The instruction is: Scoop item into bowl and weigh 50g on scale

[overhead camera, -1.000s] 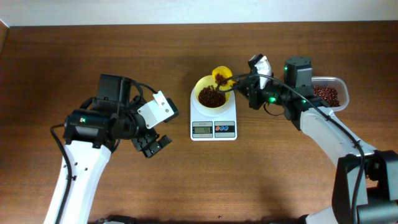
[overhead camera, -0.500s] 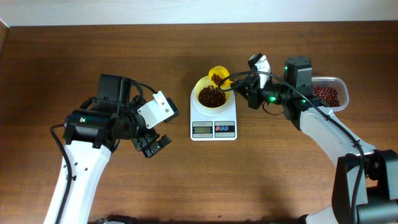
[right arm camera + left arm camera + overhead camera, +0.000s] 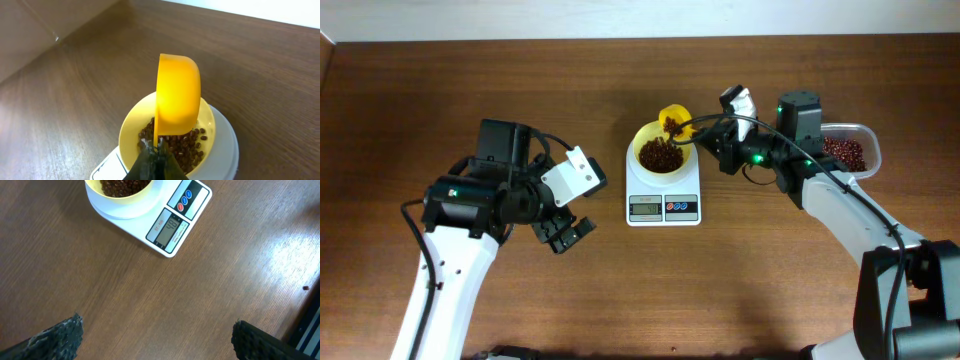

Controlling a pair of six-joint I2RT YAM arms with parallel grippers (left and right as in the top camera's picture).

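Observation:
The pale-yellow bowl [image 3: 659, 153] sits on the white scale [image 3: 663, 193] and holds dark red-brown beans [image 3: 659, 155]. My right gripper [image 3: 712, 140] is shut on the handle of a yellow scoop [image 3: 674, 122], held tilted on its side over the bowl's far rim with a few beans in it. In the right wrist view the scoop [image 3: 177, 95] stands on edge above the bowl [image 3: 131, 129] and its beans [image 3: 186, 145], gripper [image 3: 156, 152] below it. My left gripper [image 3: 563, 232] is open and empty left of the scale, which shows in the left wrist view [image 3: 172, 227] with the bowl [image 3: 122, 192].
A clear rectangular container [image 3: 848, 150] with more beans stands at the far right, behind my right arm. The left gripper [image 3: 159, 337] hangs over bare brown wood. The table's right edge shows in the left wrist view [image 3: 305, 315].
The scoop has stayed over the bowl's far rim and still shows a few beans. The left arm has not moved.

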